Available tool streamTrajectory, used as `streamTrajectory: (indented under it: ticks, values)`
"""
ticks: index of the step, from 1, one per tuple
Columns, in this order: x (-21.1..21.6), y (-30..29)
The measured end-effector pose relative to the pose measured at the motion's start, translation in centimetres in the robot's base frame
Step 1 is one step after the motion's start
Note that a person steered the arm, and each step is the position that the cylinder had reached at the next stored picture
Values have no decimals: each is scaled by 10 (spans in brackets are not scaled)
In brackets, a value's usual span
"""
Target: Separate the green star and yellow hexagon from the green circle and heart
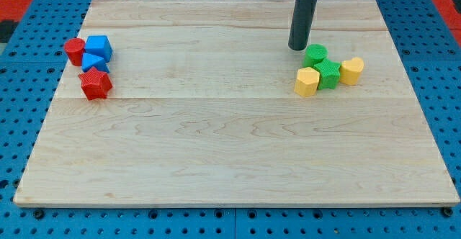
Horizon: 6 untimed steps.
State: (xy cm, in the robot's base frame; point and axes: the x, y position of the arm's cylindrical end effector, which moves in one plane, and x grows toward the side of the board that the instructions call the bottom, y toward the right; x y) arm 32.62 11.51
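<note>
Your wooden board [230,145] holds two clusters. At the view's right, green circle [315,52], green star [328,73], yellow hexagon [307,81] and yellow heart [352,70] sit touching, bunched together with the circle above the star. My tip [298,47] stands just left of the circle. No claw exists here.

Wooden board [230,145] on a blue pegboard [29,44]. My tip [298,47] is down near the view's top right, just left of and above the green circle [315,52]. The green star [328,73] touches the circle from below, with the yellow hexagon [307,81] at its left and the yellow heart [352,70] at its right. Well apart at the view's left: red cylinder [74,51], blue cube [99,47], blue triangle [94,62], red star [96,85], clustered together.
</note>
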Motion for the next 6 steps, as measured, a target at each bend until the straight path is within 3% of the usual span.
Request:
streamTrajectory:
  ticks: [5,6]
  values:
    - [-23,1]
    - [-27,33]
